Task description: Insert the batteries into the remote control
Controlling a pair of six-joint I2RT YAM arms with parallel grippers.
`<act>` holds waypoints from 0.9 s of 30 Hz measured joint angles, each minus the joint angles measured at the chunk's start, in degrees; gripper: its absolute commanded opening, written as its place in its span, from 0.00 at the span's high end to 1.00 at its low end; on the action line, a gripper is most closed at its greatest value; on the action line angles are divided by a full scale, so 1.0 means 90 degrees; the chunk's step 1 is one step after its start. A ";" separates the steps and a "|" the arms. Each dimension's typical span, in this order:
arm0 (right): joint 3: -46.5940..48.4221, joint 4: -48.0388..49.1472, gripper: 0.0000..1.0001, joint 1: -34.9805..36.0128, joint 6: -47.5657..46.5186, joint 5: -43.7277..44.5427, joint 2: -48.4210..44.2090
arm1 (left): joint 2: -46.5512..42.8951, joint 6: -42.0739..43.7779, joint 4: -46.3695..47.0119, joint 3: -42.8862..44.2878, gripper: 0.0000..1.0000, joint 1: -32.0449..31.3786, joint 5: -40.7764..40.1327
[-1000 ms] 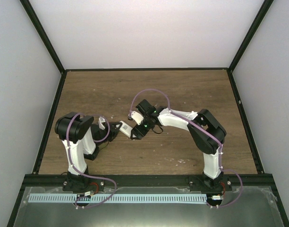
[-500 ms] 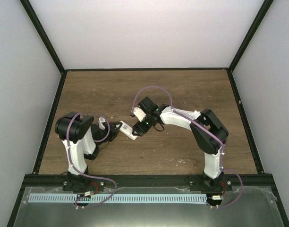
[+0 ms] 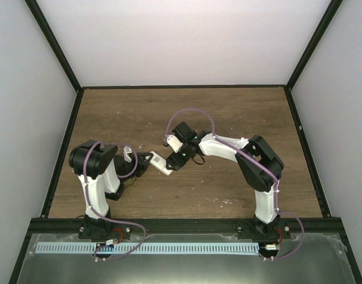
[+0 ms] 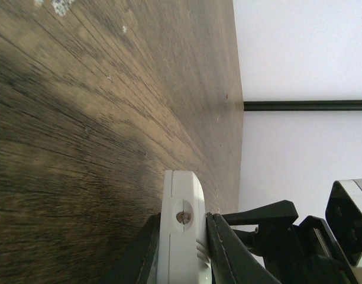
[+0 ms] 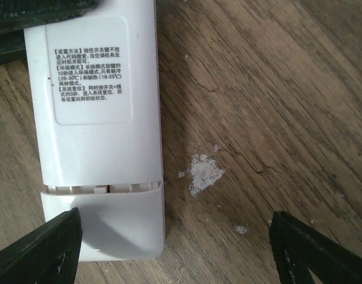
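The white remote control point(image 3: 160, 162) lies back side up, with a printed label showing in the right wrist view point(image 5: 92, 89). A white cover piece point(image 5: 104, 225) sits at its end, with a thin gap at the seam. My left gripper point(image 3: 150, 160) is shut on the remote's far end; in the left wrist view the remote point(image 4: 181, 195) stands edge-on between the left gripper's point(image 4: 182, 222) jaws. My right gripper point(image 3: 173, 163) is open just above the cover end point(image 5: 175, 251), one finger point(image 5: 42, 245) over the cover's corner, the other over bare wood. The orange batteries are out of view.
The wooden table point(image 3: 228, 112) has pale scuffs beside the remote point(image 5: 203, 171). A black frame point(image 3: 62, 148) and white walls close in the table on three sides. The arm bases stand at the near edge.
My right wrist has shifted slightly right and away over the remote's end. The left gripper and the remote have stayed put.
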 measured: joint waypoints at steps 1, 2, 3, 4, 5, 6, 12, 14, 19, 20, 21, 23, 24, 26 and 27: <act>0.0007 0.0002 0.21 0.0002 0.0002 0.0005 0.0039 | 0.0000 0.0005 -0.0002 0.0000 1.00 0.0000 0.0000; 0.0012 0.0005 0.21 0.0000 0.0000 0.0000 0.0058 | 0.0002 0.0010 0.0000 0.0000 1.00 0.0000 0.0000; 0.0024 0.0005 0.21 0.0000 0.0000 0.0005 0.0063 | 0.0002 0.0007 -0.0002 0.0000 1.00 0.0000 -0.0002; 0.0041 0.0002 0.20 0.0002 -0.0002 0.0007 0.0070 | 0.0002 0.0007 -0.0002 0.0000 1.00 0.0000 -0.0002; 0.0063 0.0002 0.20 0.0002 -0.0002 0.0005 0.0095 | 0.0002 0.0007 0.0000 -0.0002 1.00 0.0000 -0.0002; 0.0090 0.0000 0.20 0.0002 -0.0002 0.0002 0.0117 | 0.0002 0.0010 0.0000 -0.0002 1.00 0.0000 -0.0002; 0.0182 0.0002 0.20 0.0002 -0.0005 0.0019 0.0182 | 0.0002 0.0010 0.0000 -0.0007 1.00 0.0012 0.0000; 0.0199 0.0010 0.20 0.0005 -0.0005 0.0024 0.0199 | 0.0002 0.0010 0.0000 -0.0007 1.00 0.0012 0.0000; 0.0209 0.0044 0.20 0.0007 0.0000 0.0029 0.0209 | 0.0002 0.0010 0.0000 -0.0007 1.00 0.0015 0.0000; 0.0209 0.0053 0.21 0.0007 0.0005 0.0027 0.0209 | 0.0002 0.0007 0.0000 -0.0007 1.00 0.0017 0.0000; 0.0211 0.0056 0.21 0.0007 0.0027 0.0029 0.0209 | 0.0002 0.0007 0.0000 -0.0007 1.00 0.0017 0.0002; 0.0231 0.0053 0.21 0.0012 0.0119 0.0027 0.0209 | 0.0002 0.0005 0.0000 -0.0007 1.00 0.0017 0.0000; 0.0243 0.0049 0.21 0.0017 0.0165 0.0032 0.0206 | 0.0002 0.0005 0.0000 -0.0007 1.00 0.0017 0.0002; 0.0316 -0.0012 0.22 0.0032 0.0308 0.0034 0.0197 | 0.0002 0.0000 0.0000 -0.0007 1.00 0.0019 0.0002; 0.0355 -0.0039 0.23 0.0034 0.0393 0.0034 0.0172 | 0.0002 0.0000 0.0000 -0.0007 1.00 0.0019 0.0005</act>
